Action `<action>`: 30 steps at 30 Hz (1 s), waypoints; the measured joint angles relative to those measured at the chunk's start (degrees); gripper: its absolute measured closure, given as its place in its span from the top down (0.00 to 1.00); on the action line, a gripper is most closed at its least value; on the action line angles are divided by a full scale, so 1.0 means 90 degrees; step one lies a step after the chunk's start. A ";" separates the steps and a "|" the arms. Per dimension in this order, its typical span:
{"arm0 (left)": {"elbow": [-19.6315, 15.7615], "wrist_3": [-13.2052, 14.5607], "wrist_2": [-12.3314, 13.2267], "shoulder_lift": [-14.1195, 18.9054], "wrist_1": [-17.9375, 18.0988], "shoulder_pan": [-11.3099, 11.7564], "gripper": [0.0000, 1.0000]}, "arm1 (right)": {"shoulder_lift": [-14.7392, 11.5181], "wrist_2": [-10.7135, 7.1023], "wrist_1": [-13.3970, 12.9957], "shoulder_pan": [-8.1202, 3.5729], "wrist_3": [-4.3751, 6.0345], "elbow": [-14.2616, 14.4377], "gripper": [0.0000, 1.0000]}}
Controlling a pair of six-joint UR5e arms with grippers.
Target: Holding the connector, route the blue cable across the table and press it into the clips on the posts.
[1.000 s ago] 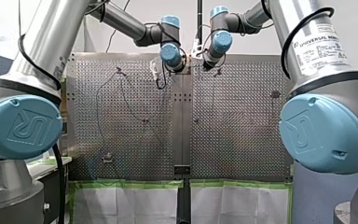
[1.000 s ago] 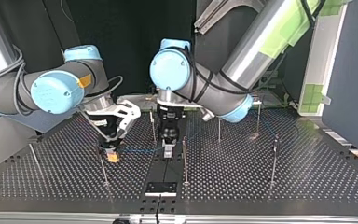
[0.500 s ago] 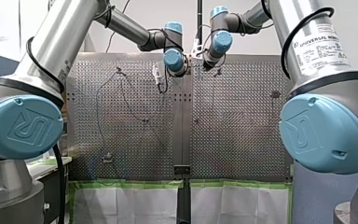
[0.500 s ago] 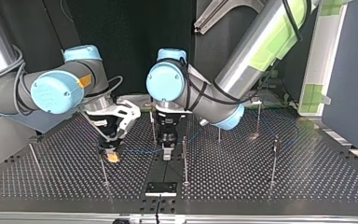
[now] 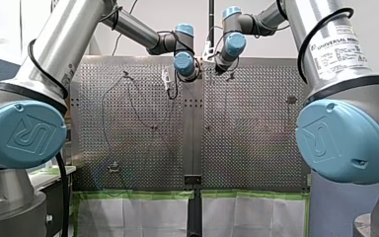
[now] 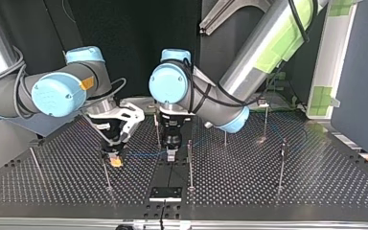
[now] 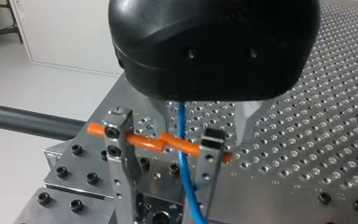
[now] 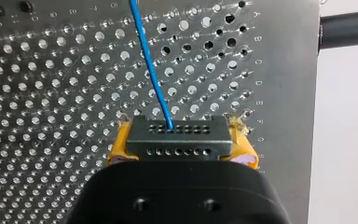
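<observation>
Grey perforated connector (image 8: 177, 144) clamped in my right hand (image 8: 179, 135), thin blue cable (image 8: 151, 70) leaving its middle, running straight.

Front camera: mounted behind and above the arms' shoulders, facing the far edge, and covering the whole perforated desk (image 5: 246, 148) from a distance. Top camera: set beyond the far edge at work height, facing back toward the arms, so the sides are crossed. These two share the desk's middle. Left wrist camera: looks along the left pincer (image 6: 171, 153), close over two clip posts (image 7: 121, 158). Right wrist camera: close over the connector (image 8: 177, 137). Both wrist views share the blue cable (image 8: 154, 70).
</observation>
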 joint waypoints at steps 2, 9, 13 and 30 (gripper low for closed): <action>0.0000 0.0000 -0.0002 -0.0001 -0.0012 -0.0006 0.22 | 0.0000 0.0000 0.0000 -0.0002 0.0000 0.0001 0.00; 0.0000 -0.0023 -0.0008 0.0001 0.0013 -0.0066 0.02 | 0.0000 -0.0002 0.0006 0.0019 0.0000 0.0004 0.00; -0.0052 -0.0049 -0.0064 0.0000 0.0035 -0.0124 0.02 | 0.0006 -0.0002 0.0007 0.0041 0.0000 0.0040 0.00; -0.0926 -0.0280 -0.0408 -0.0002 0.0847 -0.0239 0.04 | 0.0019 -0.0202 -0.0026 0.0057 0.0062 0.0543 0.00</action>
